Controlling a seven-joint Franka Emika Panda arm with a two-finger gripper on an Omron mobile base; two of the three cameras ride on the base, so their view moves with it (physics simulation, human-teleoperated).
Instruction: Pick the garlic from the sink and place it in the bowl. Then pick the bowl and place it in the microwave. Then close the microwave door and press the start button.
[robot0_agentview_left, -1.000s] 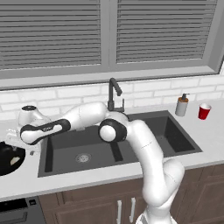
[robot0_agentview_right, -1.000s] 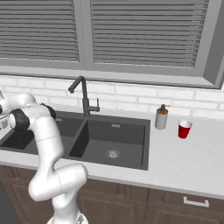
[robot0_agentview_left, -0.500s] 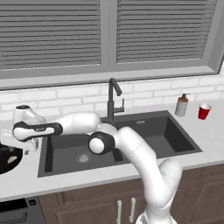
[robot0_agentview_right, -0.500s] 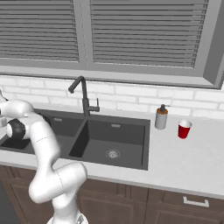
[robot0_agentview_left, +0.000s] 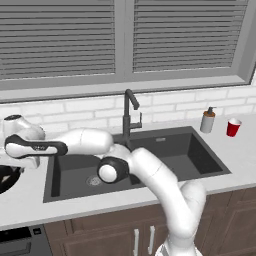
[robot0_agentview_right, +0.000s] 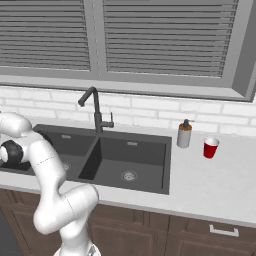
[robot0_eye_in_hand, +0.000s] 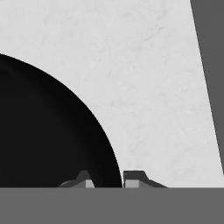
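The glossy black bowl (robot0_eye_in_hand: 43, 131) sits on the pale counter left of the dark grey sink (robot0_agentview_left: 165, 150); in the left base view a sliver of the bowl (robot0_agentview_left: 6, 177) shows at the left edge. My gripper (robot0_eye_in_hand: 107, 180) is down on the bowl's right rim, one fingertip inside the rim and one outside, shut on it. In the left base view the hand (robot0_agentview_left: 21, 162) hangs just over that rim. The garlic is partly in view in the bowl. The microwave and its door are out of view.
A dark gooseneck faucet (robot0_agentview_left: 129, 115) stands behind the sink. A soap dispenser (robot0_agentview_left: 207, 121) and a red cup (robot0_agentview_left: 233, 127) stand on the counter to the sink's right. The sink's edge (robot0_eye_in_hand: 210, 78) runs close to the bowl.
The arm has swung further left and risen slightly at the bowl's rim, and the jaws have gone from wide open to shut on that rim.
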